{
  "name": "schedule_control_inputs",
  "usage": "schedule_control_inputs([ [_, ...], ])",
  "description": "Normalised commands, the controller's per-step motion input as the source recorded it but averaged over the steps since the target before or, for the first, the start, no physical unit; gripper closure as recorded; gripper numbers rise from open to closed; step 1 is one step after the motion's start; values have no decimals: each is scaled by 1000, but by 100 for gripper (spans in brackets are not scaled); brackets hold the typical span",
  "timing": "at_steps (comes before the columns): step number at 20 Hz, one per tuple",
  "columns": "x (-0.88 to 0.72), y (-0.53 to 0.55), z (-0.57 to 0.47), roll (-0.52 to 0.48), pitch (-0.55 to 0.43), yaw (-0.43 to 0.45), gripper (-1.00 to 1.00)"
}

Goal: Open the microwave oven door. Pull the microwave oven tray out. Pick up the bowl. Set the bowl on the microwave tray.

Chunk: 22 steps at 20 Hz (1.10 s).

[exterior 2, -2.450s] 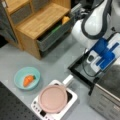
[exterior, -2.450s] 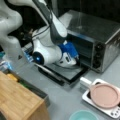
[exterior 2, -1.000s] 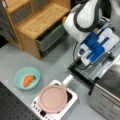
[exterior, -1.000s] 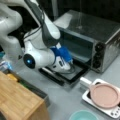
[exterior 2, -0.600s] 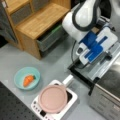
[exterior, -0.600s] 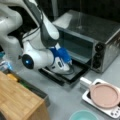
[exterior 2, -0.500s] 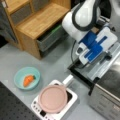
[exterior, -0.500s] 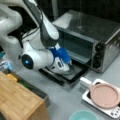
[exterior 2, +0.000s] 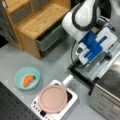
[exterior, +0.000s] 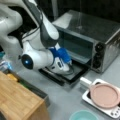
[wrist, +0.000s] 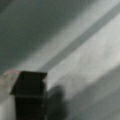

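Bowl [exterior: 83, 115] cut by bottom edge

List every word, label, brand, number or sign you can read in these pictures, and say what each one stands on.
No text reads in any view.
Microwave oven: marks beside its three knobs, too blurred to read.
White base under the pink disc: small front-panel marks, too blurred to read.
Gripper, over the open microwave oven door: blue and white, no lettering shows.

open door [exterior: 63, 72] blocks oven [exterior: 100, 37] front
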Motion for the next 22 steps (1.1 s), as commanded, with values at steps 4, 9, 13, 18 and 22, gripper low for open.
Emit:
schedule_control_inputs([
  [4, 565, -529, -53, -137, -103, 311, 100],
  [9, 570, -544, -64, -130, -101, 313, 100],
  [13, 580, -525, -61, -124, -90, 308, 100],
  [18, 577, -493, -57, -104, -80, 307, -100],
  [22, 566, -467, -72, -83, -68, 283, -100],
])
